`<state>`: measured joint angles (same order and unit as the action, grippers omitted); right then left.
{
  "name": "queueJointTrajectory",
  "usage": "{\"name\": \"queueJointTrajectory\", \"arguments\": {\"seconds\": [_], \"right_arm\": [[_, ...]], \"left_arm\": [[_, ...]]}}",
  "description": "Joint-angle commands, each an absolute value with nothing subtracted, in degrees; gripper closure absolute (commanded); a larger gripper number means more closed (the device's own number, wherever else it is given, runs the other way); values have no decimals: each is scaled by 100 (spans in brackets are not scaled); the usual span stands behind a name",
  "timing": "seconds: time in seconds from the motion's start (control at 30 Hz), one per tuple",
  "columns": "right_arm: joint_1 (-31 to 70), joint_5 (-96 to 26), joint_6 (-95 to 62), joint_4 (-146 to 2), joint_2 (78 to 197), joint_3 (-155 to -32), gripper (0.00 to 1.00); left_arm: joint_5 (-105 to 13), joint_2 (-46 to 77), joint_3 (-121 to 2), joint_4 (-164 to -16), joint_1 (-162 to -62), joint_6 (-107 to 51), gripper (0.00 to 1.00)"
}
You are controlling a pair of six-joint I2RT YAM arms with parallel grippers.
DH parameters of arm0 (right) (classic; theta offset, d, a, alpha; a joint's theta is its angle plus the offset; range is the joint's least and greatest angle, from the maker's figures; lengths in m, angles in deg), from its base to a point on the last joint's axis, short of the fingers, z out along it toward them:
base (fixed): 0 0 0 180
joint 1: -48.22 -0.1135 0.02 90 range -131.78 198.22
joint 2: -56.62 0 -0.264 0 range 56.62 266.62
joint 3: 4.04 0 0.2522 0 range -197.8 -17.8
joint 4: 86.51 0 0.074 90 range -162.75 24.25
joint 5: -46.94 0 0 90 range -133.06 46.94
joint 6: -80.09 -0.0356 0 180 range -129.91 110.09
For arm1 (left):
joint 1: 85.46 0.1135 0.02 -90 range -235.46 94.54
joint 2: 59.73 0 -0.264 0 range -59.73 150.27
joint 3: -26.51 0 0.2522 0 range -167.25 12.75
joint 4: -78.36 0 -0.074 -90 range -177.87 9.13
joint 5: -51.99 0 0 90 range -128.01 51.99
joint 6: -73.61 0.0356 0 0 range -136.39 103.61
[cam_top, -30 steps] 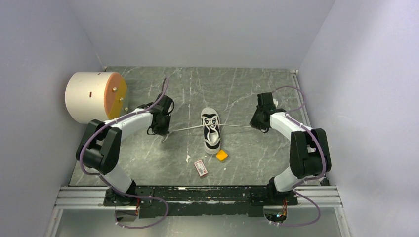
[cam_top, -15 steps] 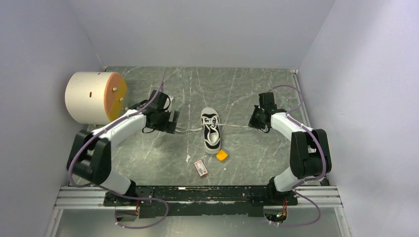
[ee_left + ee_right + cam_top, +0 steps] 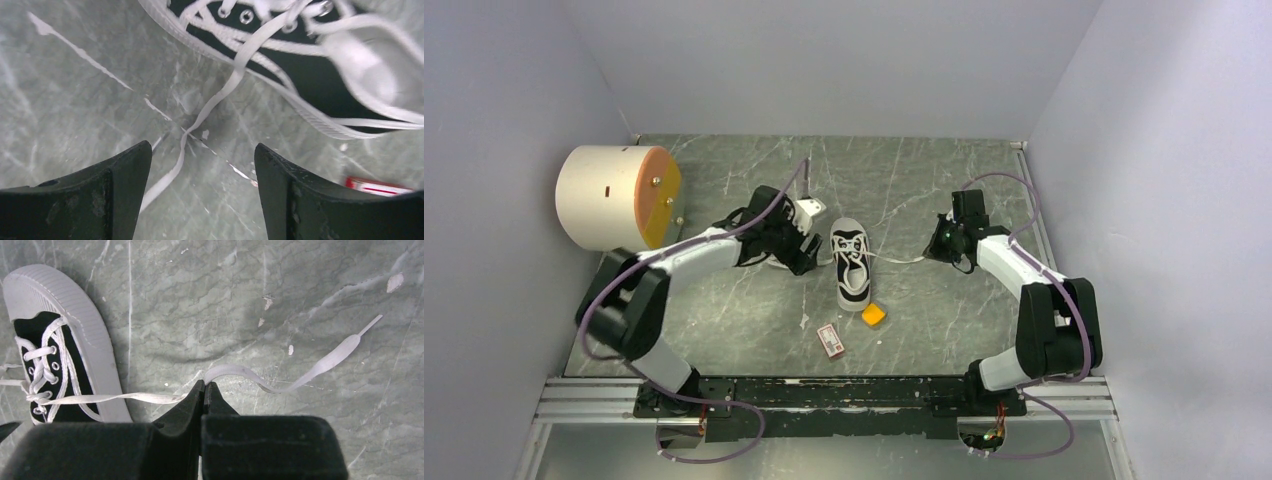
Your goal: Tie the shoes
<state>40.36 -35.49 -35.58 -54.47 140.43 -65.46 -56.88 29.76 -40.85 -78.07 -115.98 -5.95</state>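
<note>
- Nearest the arm bases: a card (image 3: 830, 340) and an orange block (image 3: 873, 315), just off the sneaker's heel.
- Mid-table: the sneaker (image 3: 851, 263) lies between the two arms, its long axis running near to far, toe away from the bases.
- The right gripper (image 3: 205, 386), fingers pressed together, pinches the right lace (image 3: 115, 398), drawn out sideways from the eyelets.
- The left gripper (image 3: 200, 155), fingers spread and empty, hovers just beside the sneaker's left side, the nearer of the two arms.
- The left lace (image 3: 220, 95) lies slack on the table, trailing from the eyelets down between those fingers; closing on it looks like the next move.
</note>
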Motion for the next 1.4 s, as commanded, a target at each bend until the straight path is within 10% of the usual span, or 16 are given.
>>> {"name": "queueJointTrajectory", "arguments": {"seconds": [0.0,0.7,1.0,1.2,1.37], "right_arm": [[4067,-3436,-3583,-5392,13865,-6573,100],[3989,-3333,-3666,-5202,13908,-6594,100],[3995,-3454,-3863,-4408,13842,-6751,100],[4073,-3508,-4394,-3506,13975,-6887,50],[4146,-4442,-4839,-3321,14020,-7227,34]], "left_arm": [[-6125,3704,-4432,-8151,-11697,206,22],[-6170,4957,-5109,-8533,-12123,209,45],[-5414,4160,-4349,-8974,-12114,-477,95],[-5408,3570,-3996,-8899,-12114,-721,95],[-5547,3532,-4056,-8726,-12114,-776,95]]}}
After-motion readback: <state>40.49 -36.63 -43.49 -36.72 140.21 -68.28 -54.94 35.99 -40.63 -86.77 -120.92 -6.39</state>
